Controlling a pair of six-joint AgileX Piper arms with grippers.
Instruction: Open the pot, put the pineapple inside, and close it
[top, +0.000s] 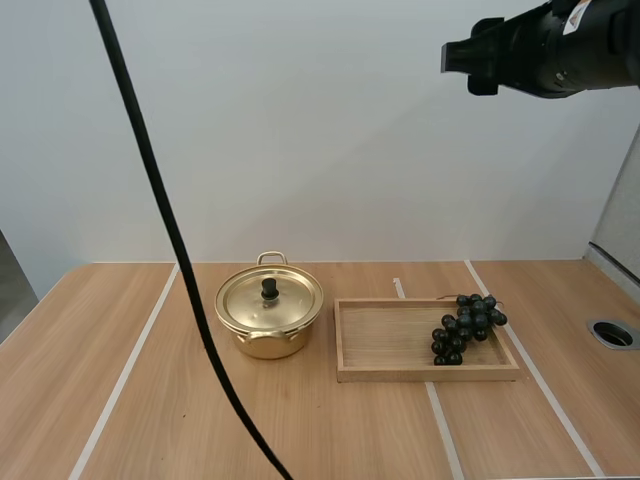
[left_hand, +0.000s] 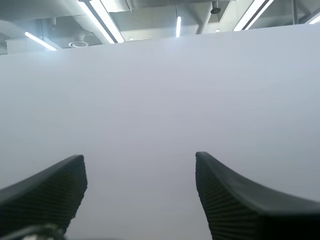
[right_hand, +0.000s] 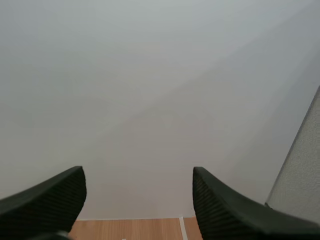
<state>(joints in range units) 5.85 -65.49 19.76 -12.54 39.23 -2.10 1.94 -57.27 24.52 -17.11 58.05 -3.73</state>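
A gold pot (top: 262, 338) stands on the wooden table left of centre, its lid (top: 270, 299) on, with a black knob on top. To its right lies a wooden tray (top: 385, 340) with a bunch of dark grapes (top: 465, 325) at its right end. My right gripper (top: 455, 55) hangs high above the table at the upper right, far from both. In the right wrist view its fingers (right_hand: 45, 200) stand apart with nothing between them, facing the white wall. My left gripper (left_hand: 140, 162) is open too, facing the wall, and holds nothing.
White tape lines (top: 125, 375) run front to back across the table. A round cable hole (top: 612, 333) sits near the right edge, beside a grey panel (top: 620, 220). Bare table lies in front of the pot and tray.
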